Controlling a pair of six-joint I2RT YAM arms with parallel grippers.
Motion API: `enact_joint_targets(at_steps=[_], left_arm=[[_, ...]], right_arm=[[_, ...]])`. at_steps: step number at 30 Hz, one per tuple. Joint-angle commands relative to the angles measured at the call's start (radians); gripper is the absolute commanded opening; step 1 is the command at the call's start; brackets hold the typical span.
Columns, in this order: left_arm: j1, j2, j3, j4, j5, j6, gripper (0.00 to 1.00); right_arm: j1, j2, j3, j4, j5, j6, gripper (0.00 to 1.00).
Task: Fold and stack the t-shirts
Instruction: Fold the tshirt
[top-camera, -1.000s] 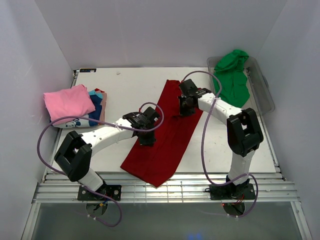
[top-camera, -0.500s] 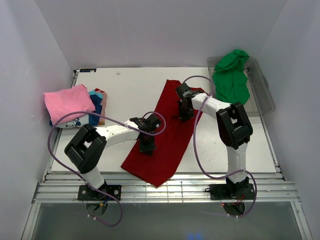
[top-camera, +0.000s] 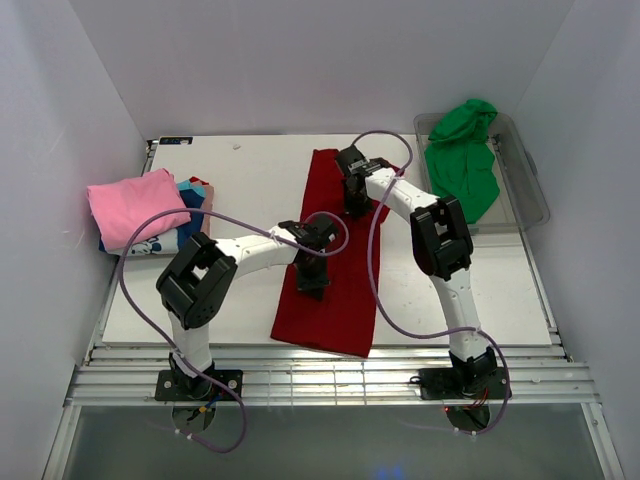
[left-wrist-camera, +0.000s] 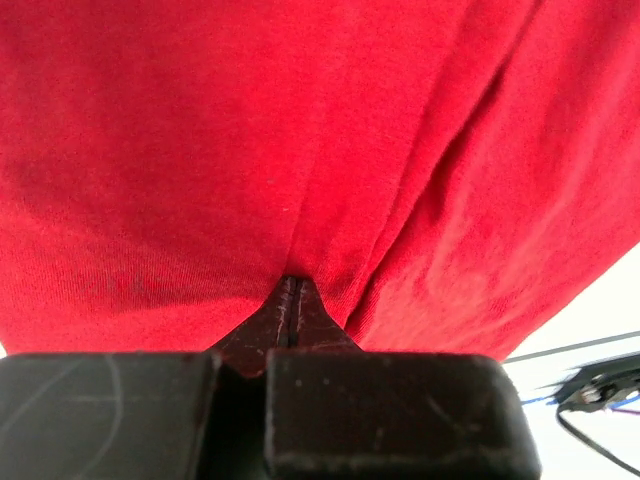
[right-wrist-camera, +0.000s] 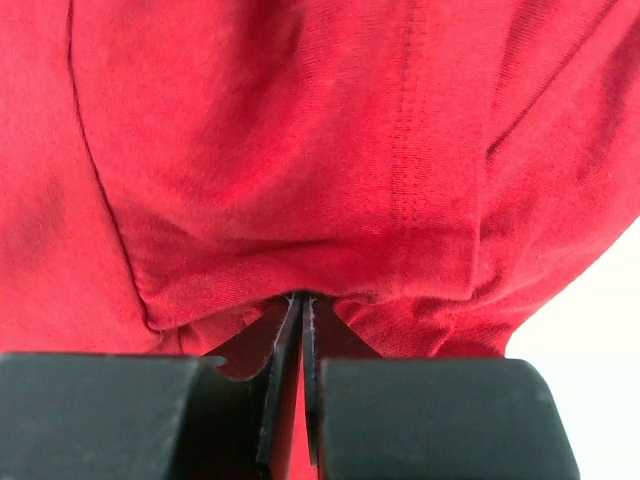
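- Red t-shirt (top-camera: 330, 305) lies on the worktop (top-camera: 250, 190) at centre frame in the top view. It is a long narrow strip, with its long axis running from the upper centre down to the lower centre edge.
- Left pincer (left-wrist-camera: 290, 300): fingers pressed together, pinching a small tuck of red cloth. In the top view it sits about mid-strip, toward the lower half.
- Right pincer (right-wrist-camera: 302, 305): also pressed together on red cloth, right beside a stitched hem line. In the top view it grips near the strip's upper end.
- Key relation: both pinches sit along the same long axis, the right arm nearer the upper end and the left arm nearer the lower end. My judgement is that the next fold goes across that axis, end over end.
- Other shirts: the pink t-shirt (top-camera: 135, 205) tops a pile at the left edge, with a blue t-shirt (top-camera: 192, 215) showing beneath it. The green t-shirt (top-camera: 462, 165) is draped in the clear tub (top-camera: 530, 195) at upper right, not yet folded.
- Writing: none readable. There is a print on a lower item of the pile and a small dark tag at the worktop's upper left corner, both too small to read.
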Motion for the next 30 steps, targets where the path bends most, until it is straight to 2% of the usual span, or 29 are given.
enact_joint_targets(at_steps=[1, 8, 11, 14, 16, 18, 20, 22, 23, 24, 25, 27, 30], left_arm=[[-0.003, 0.058, 0.088, -0.015, -0.040, 0.022, 0.00], [0.009, 0.135, 0.197, -0.065, -0.071, 0.036, 0.00], [0.009, 0.131, 0.223, -0.065, -0.116, 0.039, 0.00], [0.009, 0.099, 0.245, -0.058, -0.164, 0.051, 0.00], [0.009, 0.074, 0.272, -0.050, -0.190, 0.065, 0.00], [0.009, 0.024, 0.307, -0.046, -0.229, 0.065, 0.00], [0.009, -0.022, 0.327, -0.039, -0.249, 0.065, 0.08], [0.008, -0.101, 0.334, -0.033, -0.272, 0.062, 0.29], [0.007, -0.130, 0.328, -0.027, -0.279, 0.057, 0.42], [0.006, -0.156, 0.312, -0.023, -0.293, 0.055, 0.71], [0.006, -0.209, 0.273, -0.019, -0.295, 0.054, 0.79], [0.007, -0.256, 0.214, -0.019, -0.298, 0.054, 0.87], [0.007, -0.322, 0.044, -0.019, -0.269, 0.031, 0.87]], right_arm=[[-0.015, 0.112, 0.109, -0.012, 0.011, 0.001, 0.08], [-0.058, 0.227, 0.322, -0.004, -0.051, 0.005, 0.08], [-0.075, 0.221, 0.318, 0.037, -0.094, -0.007, 0.08], [-0.079, 0.106, 0.215, 0.146, -0.120, -0.034, 0.08], [-0.079, 0.017, 0.062, 0.270, -0.120, -0.050, 0.08], [-0.079, -0.136, -0.103, 0.353, -0.106, -0.059, 0.12], [-0.078, -0.289, -0.188, 0.428, -0.098, -0.064, 0.20], [-0.078, -0.377, -0.275, 0.424, -0.107, -0.079, 0.26], [-0.072, -0.457, -0.300, 0.410, -0.112, -0.083, 0.28], [-0.070, -0.492, -0.326, 0.394, -0.120, -0.084, 0.31], [-0.069, -0.531, -0.386, 0.378, -0.138, -0.082, 0.35], [-0.060, -0.626, -0.452, 0.332, -0.207, -0.077, 0.39], [-0.027, -0.713, -0.576, 0.222, -0.270, -0.039, 0.41]])
